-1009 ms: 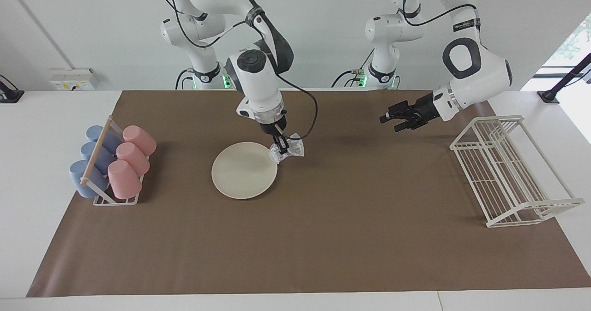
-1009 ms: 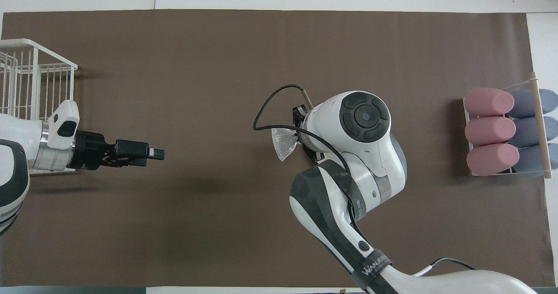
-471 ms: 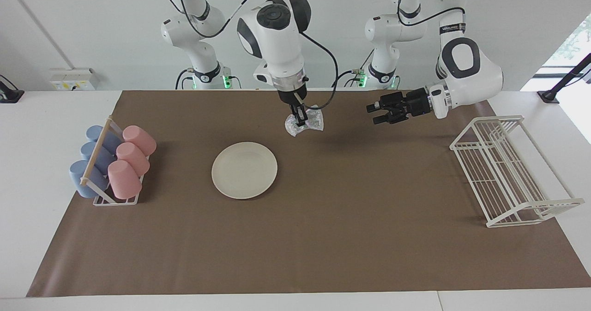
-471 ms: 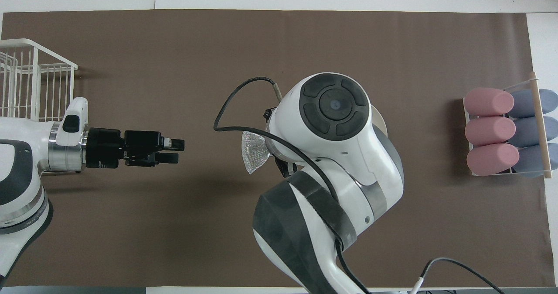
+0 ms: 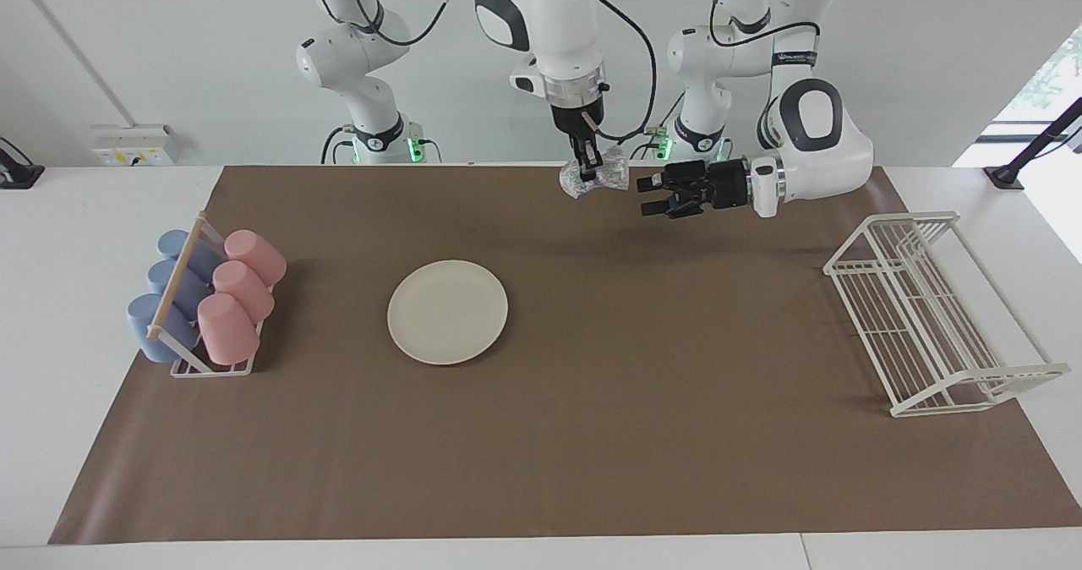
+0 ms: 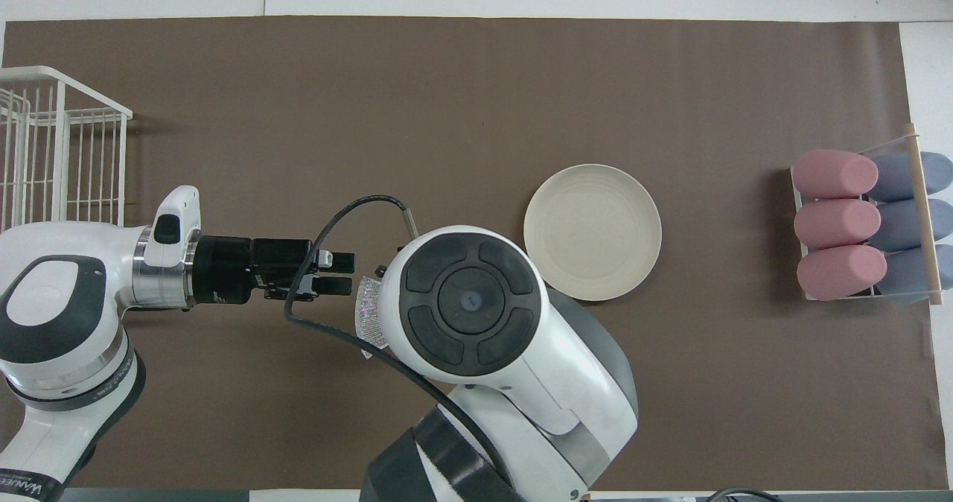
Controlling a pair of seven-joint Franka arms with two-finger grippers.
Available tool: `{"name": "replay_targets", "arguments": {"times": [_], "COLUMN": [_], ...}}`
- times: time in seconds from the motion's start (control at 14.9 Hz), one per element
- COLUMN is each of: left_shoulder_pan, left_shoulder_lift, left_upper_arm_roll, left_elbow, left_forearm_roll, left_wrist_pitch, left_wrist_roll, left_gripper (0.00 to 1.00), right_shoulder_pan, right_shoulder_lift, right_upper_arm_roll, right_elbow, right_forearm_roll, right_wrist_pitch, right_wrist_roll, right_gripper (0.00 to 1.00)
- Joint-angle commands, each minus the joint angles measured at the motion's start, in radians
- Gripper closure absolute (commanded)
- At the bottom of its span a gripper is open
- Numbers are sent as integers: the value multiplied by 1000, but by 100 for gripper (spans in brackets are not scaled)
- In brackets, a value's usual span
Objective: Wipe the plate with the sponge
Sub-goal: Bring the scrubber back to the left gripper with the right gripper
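The right gripper (image 5: 586, 157), raised above the counter (image 5: 84, 215), pinches the sponge (image 5: 596, 179). The left gripper (image 5: 649, 196) is spread wide just beside it, holding nothing. The plate (image 5: 447, 311) lies bare on the brown mat (image 5: 592, 435).

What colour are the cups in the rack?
Three cups are pink and three blue, clearest in the facing view.
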Motion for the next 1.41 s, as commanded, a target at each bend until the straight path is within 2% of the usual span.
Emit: {"name": "replay_targets", "arguments": {"times": [0.0, 0.13, 0.67, 0.94, 1.01, 1.08, 1.14, 1.35], "left_shoulder_pan": [-16, -7, -50, -70, -70, -68, -67, -62], "left_shoulder_lift": [-35, -38, -61, -61, -61, -61, -61, -61], "left_upper_arm_roll": [14, 21, 16, 16, 16, 17, 17, 19], "left_elbow": [-26, -23, -32, -33, -33, -33, -33, -33], "left_forearm_roll": [-23, -21, -20, -20, -20, -20, -18, -14], "left_wrist_pitch": [-56, -114, -87, -62, -62, -65, -70, -73], "left_wrist_roll": [-9, -80, -63, -63, -62, -62, -68, -74], "left_gripper": [0, 0, 0, 8, 23, 52, 99, 100], "right_shoulder_pan": [-3, -2, -2, -2, -2, -2, -2, -2], "right_shoulder_lift": [-14, -11, -11, -11, -11, -11, -11, -11], "right_upper_arm_roll": [0, 0, 0, 0, 0, 0, 0, 0], "right_elbow": [-14, -14, -14, -14, -14, -14, -14, -14], "right_forearm_roll": [6, 12, 14, 14, 14, 14, 14, 14], "right_wrist_pitch": [-12, 6, 8, 6, 6, 6, 6, 6], "right_wrist_roll": [22, 25, 27, 27, 27, 27, 25, 27], "right_gripper": [100, 100, 100, 100, 100, 100, 100, 100]}}
